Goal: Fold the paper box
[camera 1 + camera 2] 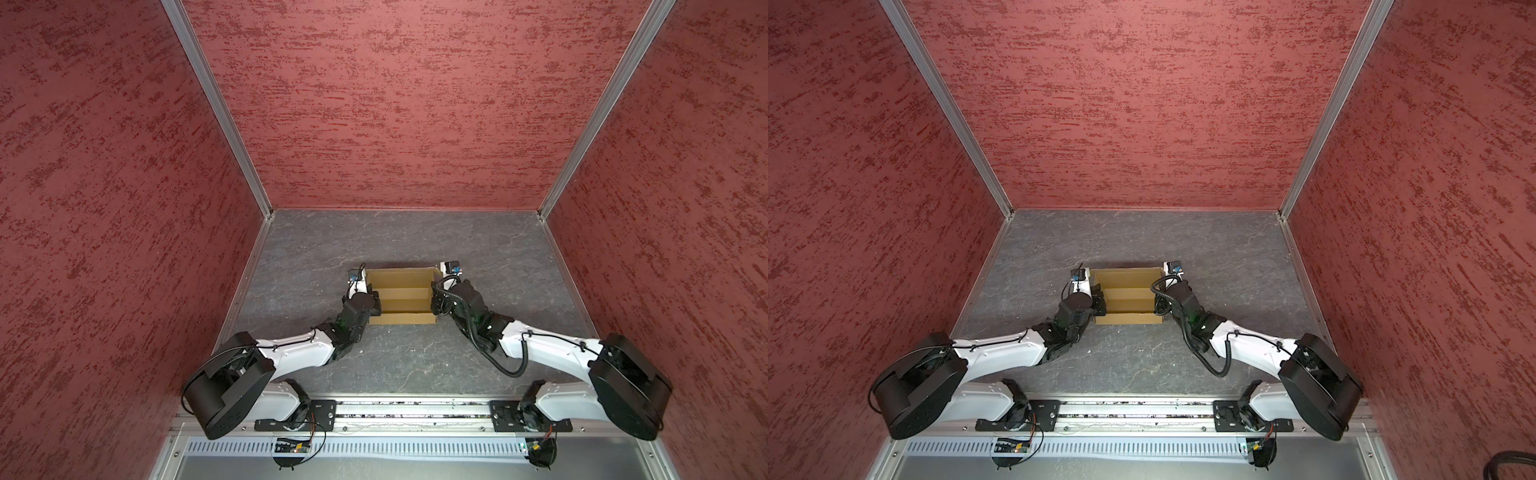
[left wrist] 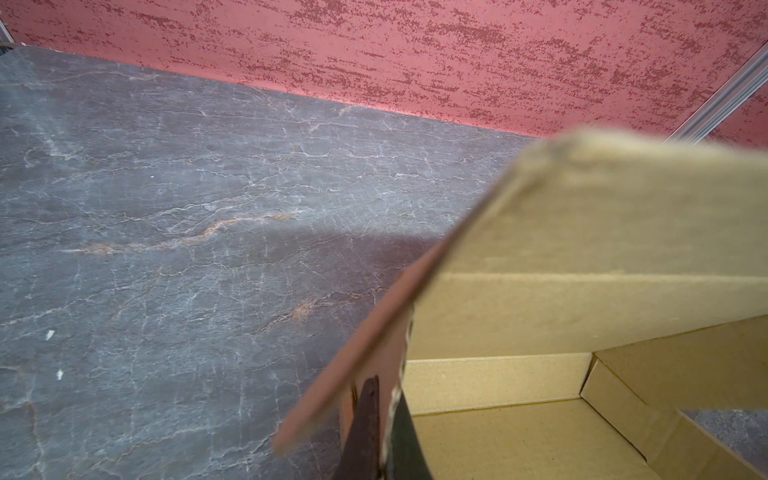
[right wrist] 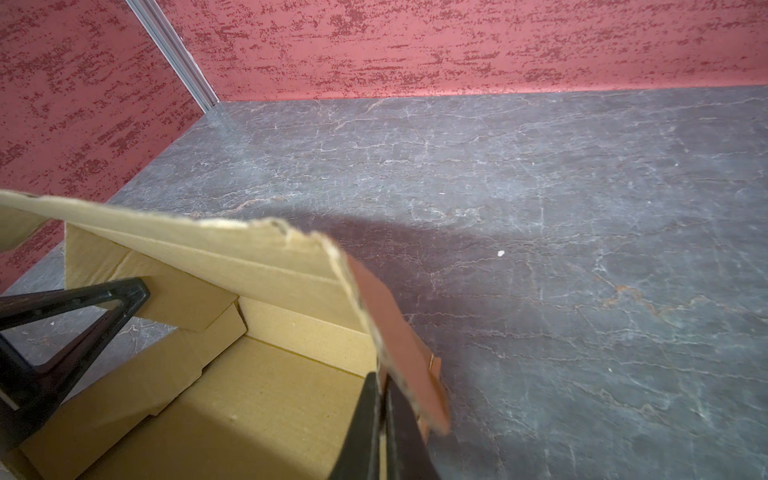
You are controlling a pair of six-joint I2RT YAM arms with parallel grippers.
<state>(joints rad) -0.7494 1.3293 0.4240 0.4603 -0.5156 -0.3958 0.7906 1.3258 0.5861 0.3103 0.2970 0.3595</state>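
The paper box (image 1: 401, 297) sits in the middle of the gray table (image 1: 415, 365), open on top. The left gripper (image 2: 384, 399) pinches the box's left wall, its fingers pressed tight on the cardboard. The right gripper (image 3: 382, 399) pinches the right wall the same way.

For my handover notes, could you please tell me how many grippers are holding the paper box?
2. The left gripper is shut on the left side panel of the paper box; the right gripper is shut on its right side panel. Neither grip is hidden.
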